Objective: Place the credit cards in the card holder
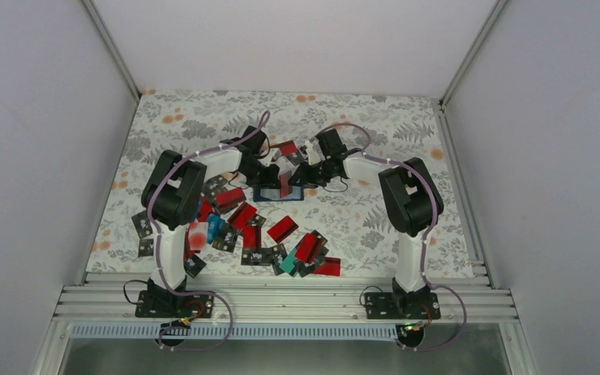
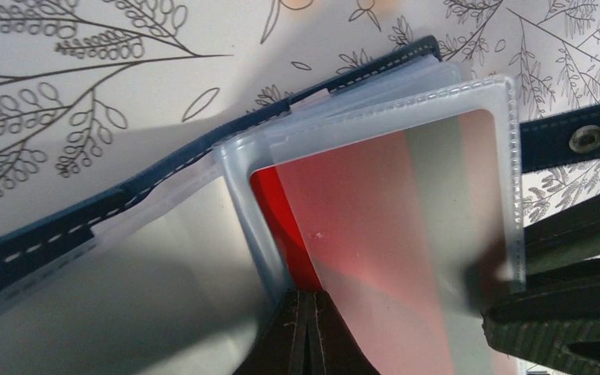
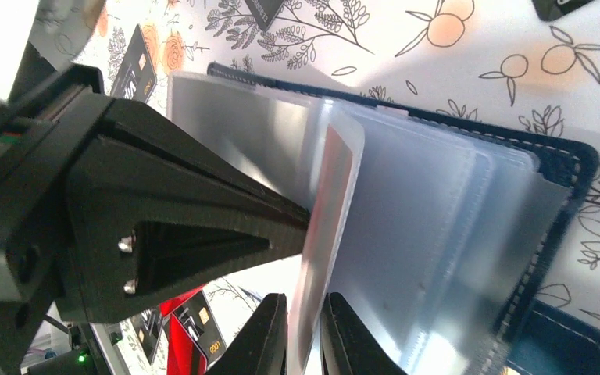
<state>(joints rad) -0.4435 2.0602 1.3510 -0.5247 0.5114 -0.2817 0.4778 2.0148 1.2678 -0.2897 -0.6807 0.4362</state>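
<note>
The table (image 1: pixel 406 125) is covered by a pale cloth printed with grey leaves and orange fruit. The credit cards (image 1: pixel 281 229) lie scattered over its near left and middle, some overlapping: mostly red, some black, one teal. Behind them, near the centre, the card holder (image 1: pixel 267 194) lies open on the cloth.

Both arms stretched forward, wrists angled inward; left fingers (image 2: pixel 285 344) pinched shut; right fingers (image 3: pixel 267 337) slightly open

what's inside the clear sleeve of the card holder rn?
Raised sleeve holds a red credit card with a grey stripe, partly in; left gripper pinches its edge. Other sleeves frosted, contents unclear.
</note>
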